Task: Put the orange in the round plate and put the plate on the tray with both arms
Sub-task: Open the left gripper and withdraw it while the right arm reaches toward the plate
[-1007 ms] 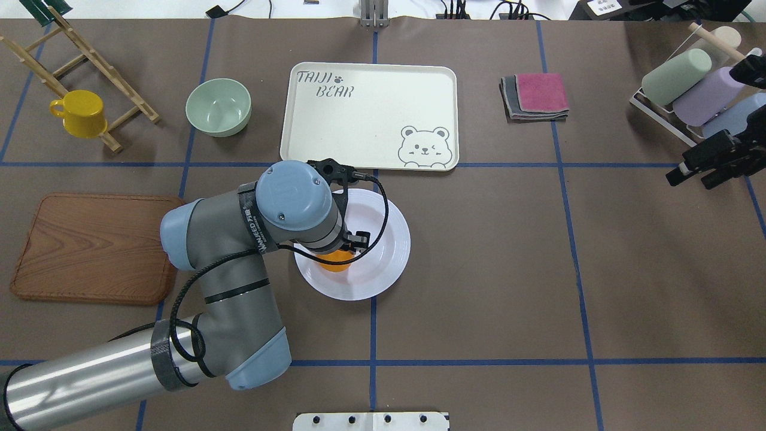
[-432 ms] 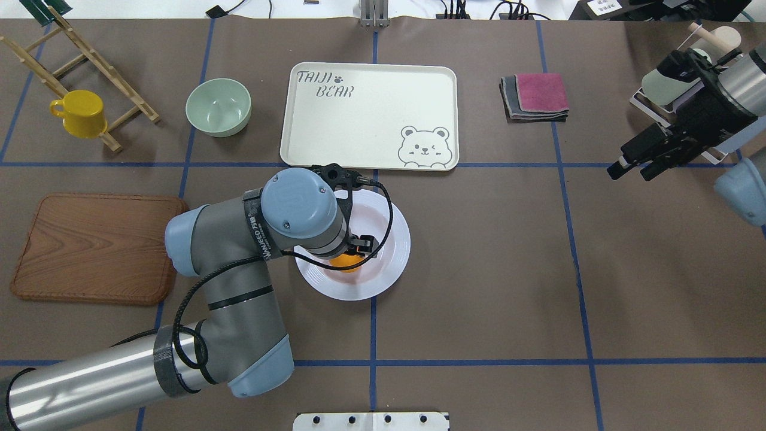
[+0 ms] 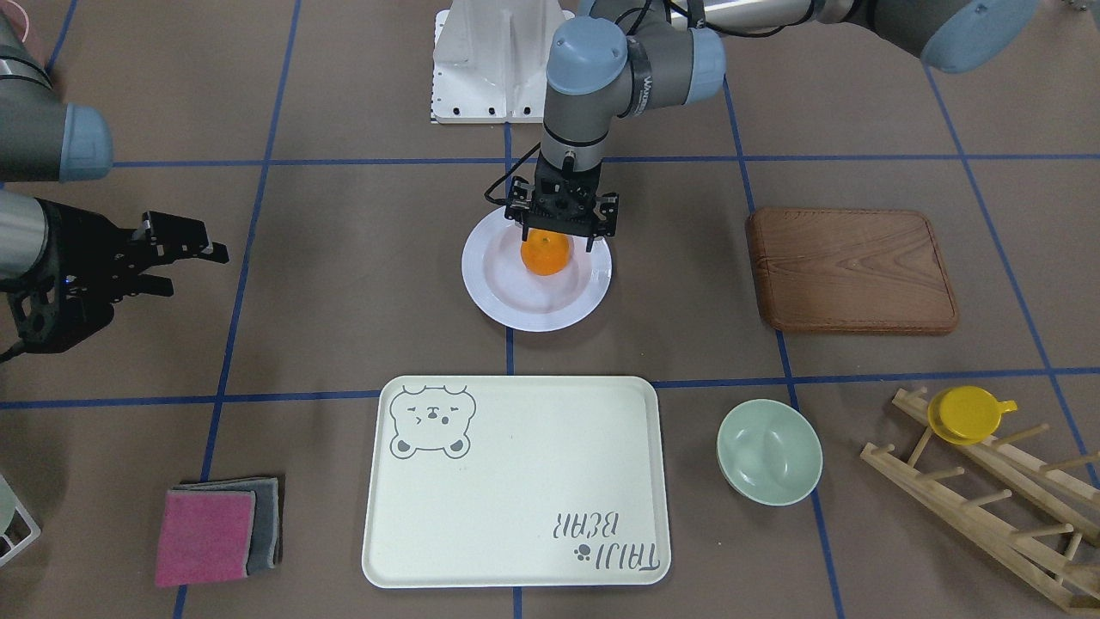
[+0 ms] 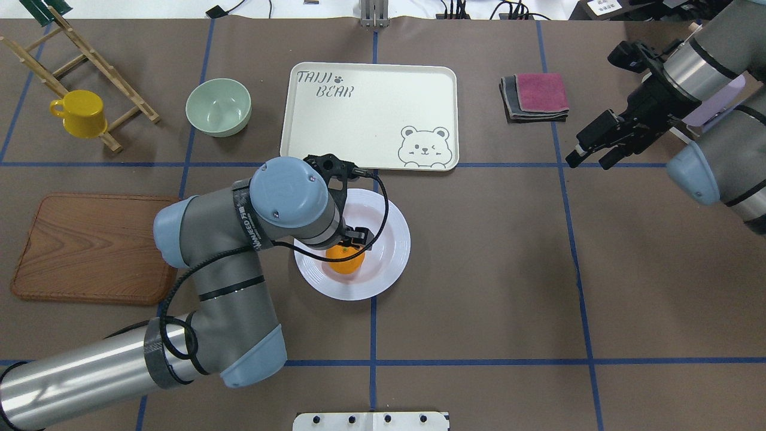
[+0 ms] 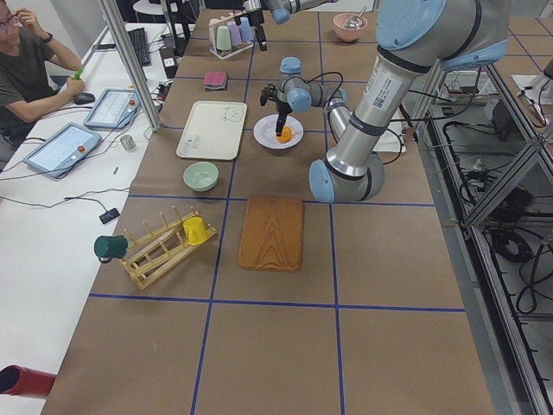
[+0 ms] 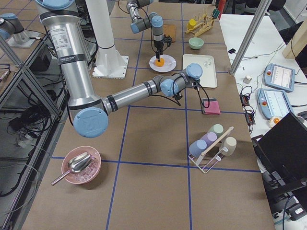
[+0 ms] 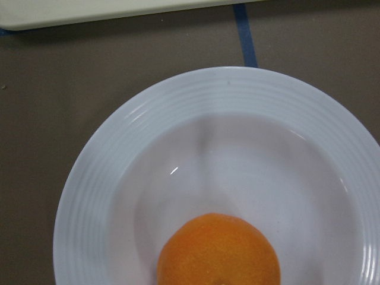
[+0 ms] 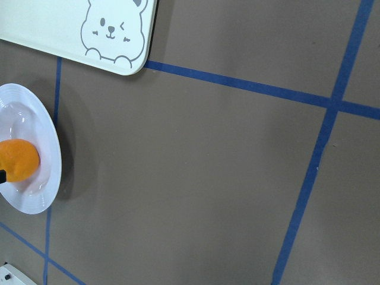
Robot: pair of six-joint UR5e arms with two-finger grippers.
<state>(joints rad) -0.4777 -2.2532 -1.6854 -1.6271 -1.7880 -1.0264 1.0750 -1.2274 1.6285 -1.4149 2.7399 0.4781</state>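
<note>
Orange: in well of plate, off-centre toward 7 o'clock (overhead view).
Plate: on table, not on tray; tray lies at plate's 12 o'clock, near, not touching.
L gripper: over orange, fingers spread wider than fruit, holding nothing.
R gripper: approx. 2 o'clock of plate, well apart, fingers parted, empty.

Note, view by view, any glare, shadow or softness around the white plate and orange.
Left wrist view: a small glint and soft grey shadows inside the round plate; the orange looks slightly soft. Right wrist view: the plate throws a dark shadow onto the table.
</note>
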